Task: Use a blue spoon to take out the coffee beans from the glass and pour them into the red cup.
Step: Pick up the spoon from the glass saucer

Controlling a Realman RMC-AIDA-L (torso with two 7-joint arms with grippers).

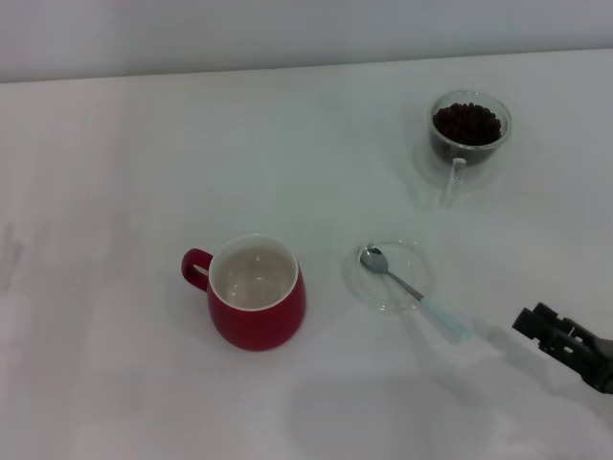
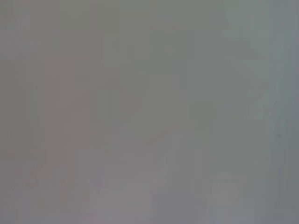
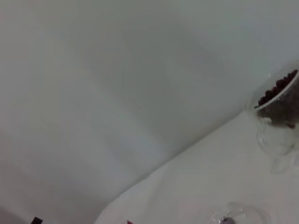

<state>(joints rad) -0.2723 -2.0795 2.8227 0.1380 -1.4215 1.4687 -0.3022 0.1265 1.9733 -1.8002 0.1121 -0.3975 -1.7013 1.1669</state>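
a: what stands out here?
b: the glass (image 3: 280, 116) at the frame's edge, upright on the white table (image 3: 196, 186), cut off by the frame.
a: anything in it?
b: coffee beans (image 3: 280, 95), dark, heaped up to its rim.
a: and near the glass?
b: a clear saucer (image 3: 240, 215), apart from it on the table, only partly in frame. beyond the glass, a plain pale wall (image 3: 117, 70).

The head camera looks down from above onto the white table (image 1: 144, 144), taking it in from a fair way off. The right wrist camera sits low near the tabletop, angled up along it; both catch the glass (image 1: 468, 129) (image 3: 280, 112) of coffee beans (image 1: 466, 122) (image 3: 279, 86). The left wrist camera faces only blank grey.
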